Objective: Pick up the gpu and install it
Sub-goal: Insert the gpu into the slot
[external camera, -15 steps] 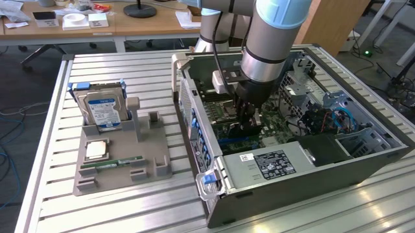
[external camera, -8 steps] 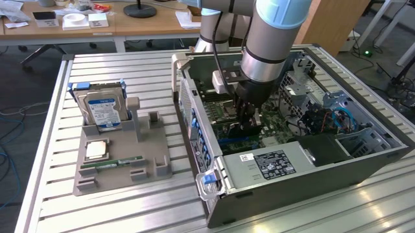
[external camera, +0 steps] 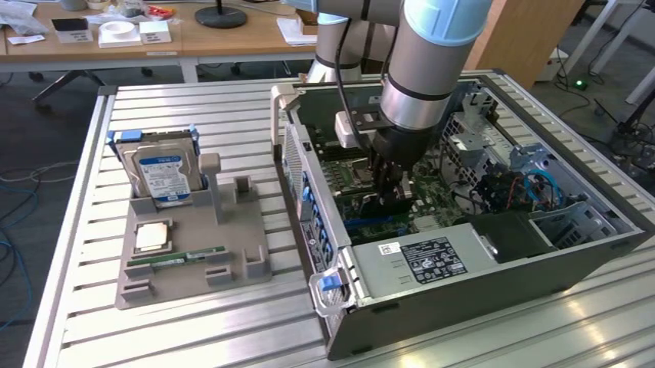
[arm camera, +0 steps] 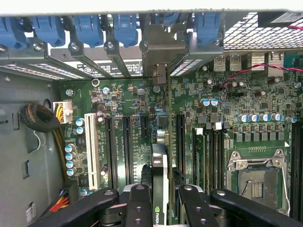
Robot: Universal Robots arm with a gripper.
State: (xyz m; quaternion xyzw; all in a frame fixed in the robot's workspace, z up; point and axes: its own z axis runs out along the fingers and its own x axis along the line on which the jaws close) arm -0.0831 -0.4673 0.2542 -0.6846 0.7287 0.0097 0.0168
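Black fingers [arm camera: 138,201] of my end effector [arm camera: 161,198] sit closest to the wrist camera. They are pinching the gpu [arm camera: 160,170] by its two faces, so the card stands edge-on over the motherboard [arm camera: 128,101]. In the exterior view the end effector [external camera: 390,198] is at the centre of the frame, inside the open computer case [external camera: 492,287], which lies on the desk [external camera: 205,107]. The card's metal bracket [arm camera: 158,52] reaches the rear wall of the case, among the blue clips [arm camera: 90,26].

I cannot tell whether the card's lower edge has met a slot. My main worry is alignment. The card hangs near the long black slot [arm camera: 180,142], and if it is off to one side or tilted in my grip, pressing down would load the board rather than seat the contacts. The bracket could also catch on the rear frame and lever the card crooked. My hold looks narrow and sits toward one end, so the card could pivot or slip between the fingers. Small capacitors [arm camera: 205,101] nearby could be struck if I drift sideways.
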